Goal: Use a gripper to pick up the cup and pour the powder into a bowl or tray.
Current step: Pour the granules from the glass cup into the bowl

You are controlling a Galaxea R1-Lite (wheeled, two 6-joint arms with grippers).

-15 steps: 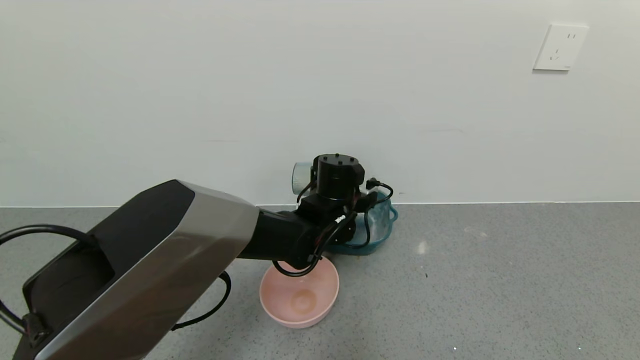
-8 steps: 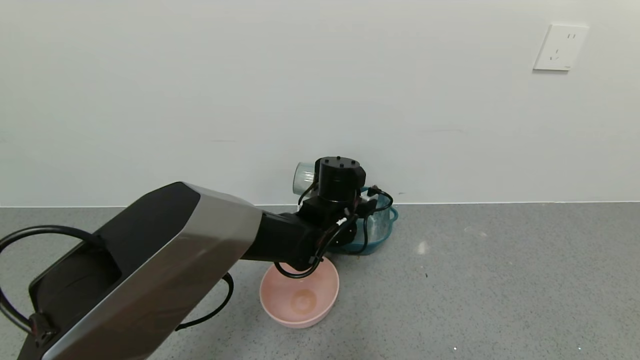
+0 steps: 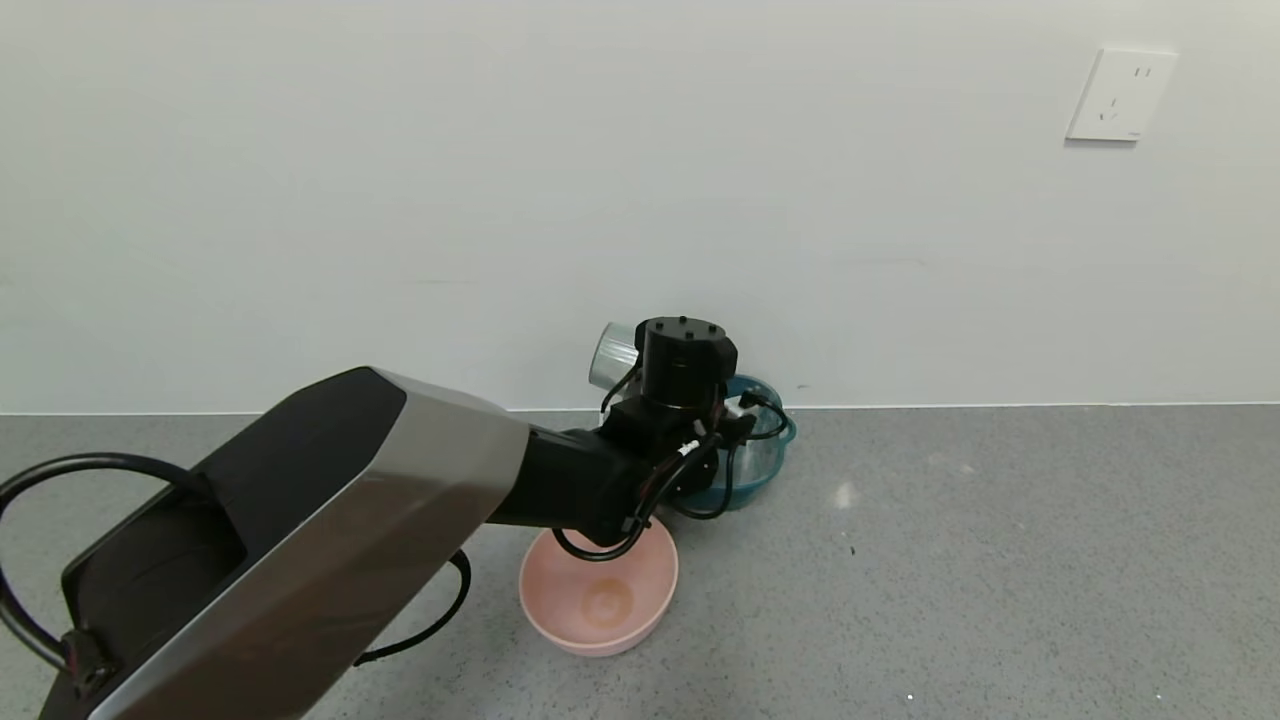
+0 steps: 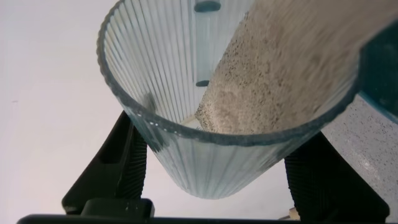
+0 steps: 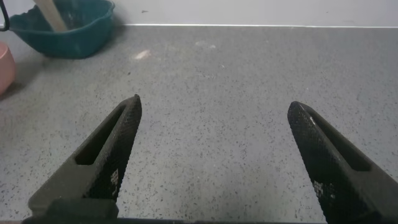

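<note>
My left gripper [image 3: 672, 372] is shut on the cup [image 3: 611, 354] and holds it tipped on its side above the teal-blue dish [image 3: 772, 440], close to the wall. In the left wrist view the ribbed clear cup [image 4: 186, 81] sits between both black fingers [image 4: 121, 165], and pale grainy powder [image 4: 280, 68] lies along its inner wall; a teal edge of the dish [image 4: 382, 62] shows beside it. My right gripper [image 5: 214, 134] is open and empty over the grey floor. Its view shows the dish [image 5: 68, 28] with a pale tan streak of powder [image 5: 50, 15] in it.
A round pink bowl [image 3: 598, 590] stands on the floor nearer to me than the dish, under the left forearm; its edge shows in the right wrist view [image 5: 5, 65]. The white wall with a socket [image 3: 1120, 95] rises right behind the dish.
The left gripper has shifted slightly right and down with the cup, and the wrist has turned a little. The dish and pink bowl have not moved.
</note>
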